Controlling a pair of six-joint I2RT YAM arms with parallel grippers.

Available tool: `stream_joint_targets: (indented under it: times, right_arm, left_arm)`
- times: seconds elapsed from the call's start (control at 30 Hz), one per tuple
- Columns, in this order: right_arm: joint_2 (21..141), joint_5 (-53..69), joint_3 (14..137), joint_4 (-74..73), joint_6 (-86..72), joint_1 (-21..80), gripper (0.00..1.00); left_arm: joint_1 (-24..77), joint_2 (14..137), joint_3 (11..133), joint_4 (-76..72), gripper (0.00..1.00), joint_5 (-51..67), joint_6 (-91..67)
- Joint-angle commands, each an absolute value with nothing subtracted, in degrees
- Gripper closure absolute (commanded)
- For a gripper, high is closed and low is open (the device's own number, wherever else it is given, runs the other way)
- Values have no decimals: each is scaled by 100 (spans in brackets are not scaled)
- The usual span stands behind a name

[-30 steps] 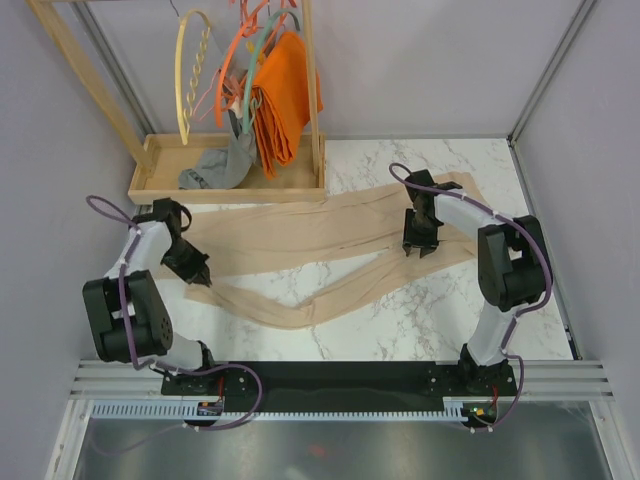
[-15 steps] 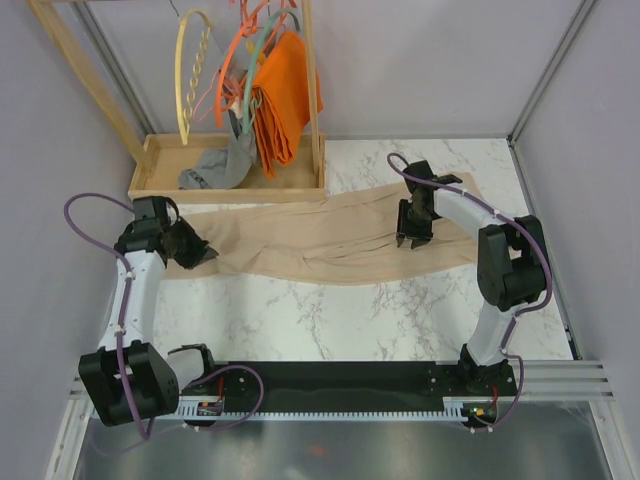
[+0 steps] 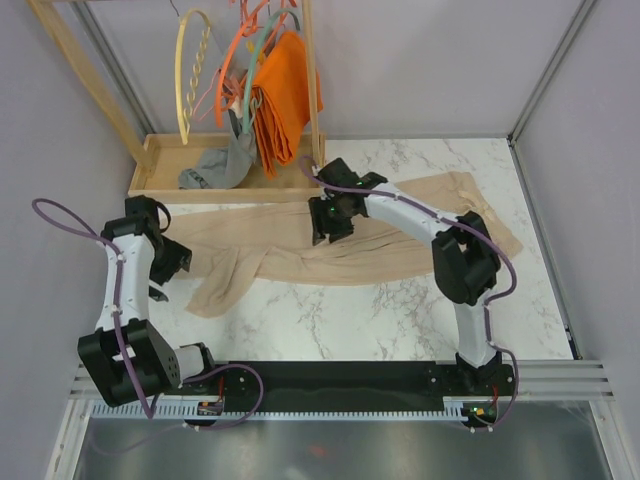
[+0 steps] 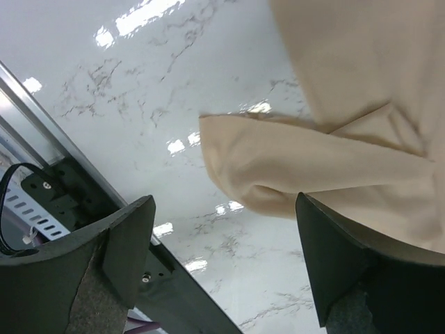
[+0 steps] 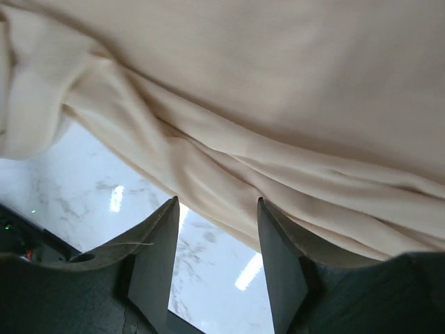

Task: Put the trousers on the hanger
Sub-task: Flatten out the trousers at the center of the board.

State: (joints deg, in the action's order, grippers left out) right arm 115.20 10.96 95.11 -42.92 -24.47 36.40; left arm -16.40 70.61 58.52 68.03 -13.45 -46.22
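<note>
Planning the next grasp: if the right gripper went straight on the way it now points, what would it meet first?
The trousers: beige folds lie right ahead of the right gripper, with the marble table beneath, though the depth is hard to judge.

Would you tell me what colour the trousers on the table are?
Light beige trousers, clearest in the left wrist view.
</note>
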Motion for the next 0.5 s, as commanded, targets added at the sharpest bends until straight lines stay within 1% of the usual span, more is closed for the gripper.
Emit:
stream_joint_targets:
  times: [0.0, 0.07, 0.1, 0.13, 0.17, 0.27, 0.33, 0.4, 0.47]
  right_arm:
    - [12082, 1424, 10115, -3684, -2645, 4025, 43]
    - [12347, 1459, 10449, -3333, -2672, 4165, 40]
    - [12601, 1459, 10572, -3244, -2654, 4218, 40]
    - [12743, 1459, 10886, -3191, -2628, 4271, 39]
    - [12875, 1442, 11064, -3173, -2619, 4358, 39]
    - [13279, 1223, 11574, -3077, -2811, 4552, 42]
    - [13473, 1038, 11829, -3094, -3233, 4631, 47]
    - [13552, 688, 11865, -3085, -3575, 4772, 48]
    - [13579, 624, 11769, -3120, -4147, 4843, 50]
  left_arm:
    - [-1679, 7233, 6363, 6873, 11, -1654, -4624]
    - [-1670, 7225, 6258, 6637, 17, -1181, -4317]
    - [-1679, 7129, 6180, 6531, 23, -978, -4081]
    - [-1670, 7058, 6013, 6330, 25, -784, -3974]
    - [-1679, 6979, 5942, 6285, 26, -573, -3912]
    - [-1679, 6689, 5740, 6197, 26, -484, -3815]
    - [-1679, 6601, 5739, 6205, 28, -492, -3727]
    - [-1679, 6618, 5765, 6231, 28, -527, -3665]
    - [-1679, 6636, 5818, 6231, 28, -510, -3648]
